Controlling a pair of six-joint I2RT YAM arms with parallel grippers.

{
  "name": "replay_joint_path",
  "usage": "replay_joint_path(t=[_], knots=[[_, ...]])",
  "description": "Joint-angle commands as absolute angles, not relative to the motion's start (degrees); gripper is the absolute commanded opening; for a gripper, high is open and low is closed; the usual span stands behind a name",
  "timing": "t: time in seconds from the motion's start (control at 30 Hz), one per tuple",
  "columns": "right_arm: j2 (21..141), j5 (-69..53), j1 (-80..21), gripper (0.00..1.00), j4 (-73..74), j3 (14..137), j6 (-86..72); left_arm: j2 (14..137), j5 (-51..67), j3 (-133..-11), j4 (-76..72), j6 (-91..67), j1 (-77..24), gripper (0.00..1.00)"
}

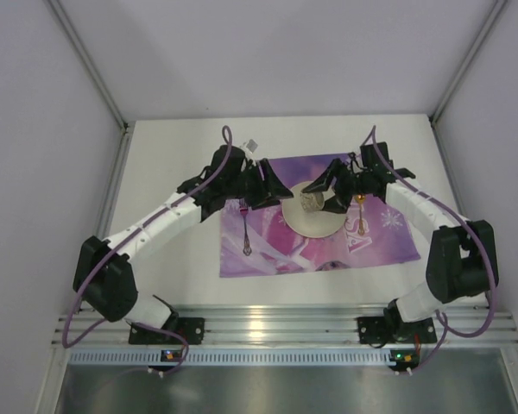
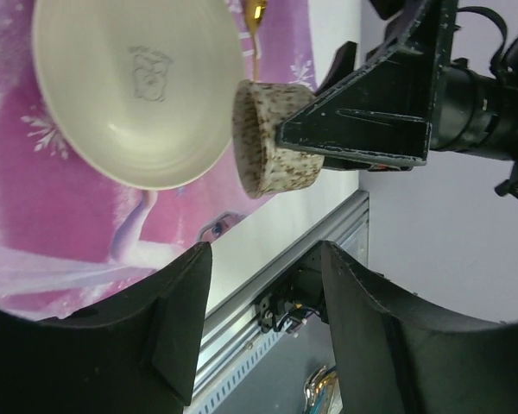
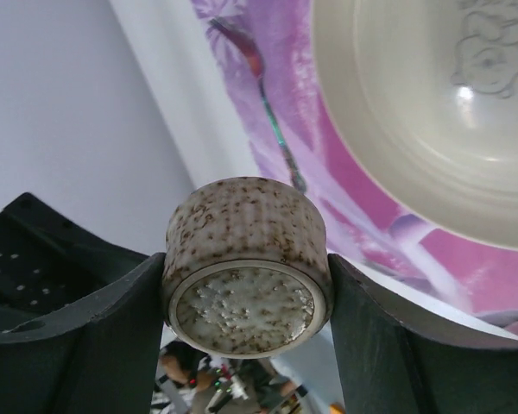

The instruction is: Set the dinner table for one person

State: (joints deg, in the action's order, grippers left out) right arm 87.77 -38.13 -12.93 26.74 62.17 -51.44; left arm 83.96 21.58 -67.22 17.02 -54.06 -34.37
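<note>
White arm links [image 1: 155, 226], black joints [image 1: 108, 276] (purple cables [image 1: 72, 310])

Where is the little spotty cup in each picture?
Top external: middle, cup overlapping the plate.
Left wrist: centre-right, cup beside the plate's rim.
Right wrist: bottom middle, cup pinched in the right hand.
Shared landmark: the cream plate, in all three.
</note>
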Motion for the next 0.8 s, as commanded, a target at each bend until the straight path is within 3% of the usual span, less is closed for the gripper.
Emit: replay_joint_path(t=[0.0, 0.53, 0.77], knots=[[83.15, -49.03, -12.22, 0.00, 15.39, 62.93, -61.25, 83.84, 21.27, -67.76, 4.57, -53.70, -37.25, 0.59], [78.67, -57.13, -12.22, 0.00, 8.17, 57.31, -72.07, 90.97, 12.66, -74.52, 4.04, -51.59, -45.18, 0.47], [78.31, -57.04, -12.04, 0.00, 9.40, 55.72, -71.28, 85.79, 6.79, -76.47, 11.42, -47.20, -45.53, 0.52]])
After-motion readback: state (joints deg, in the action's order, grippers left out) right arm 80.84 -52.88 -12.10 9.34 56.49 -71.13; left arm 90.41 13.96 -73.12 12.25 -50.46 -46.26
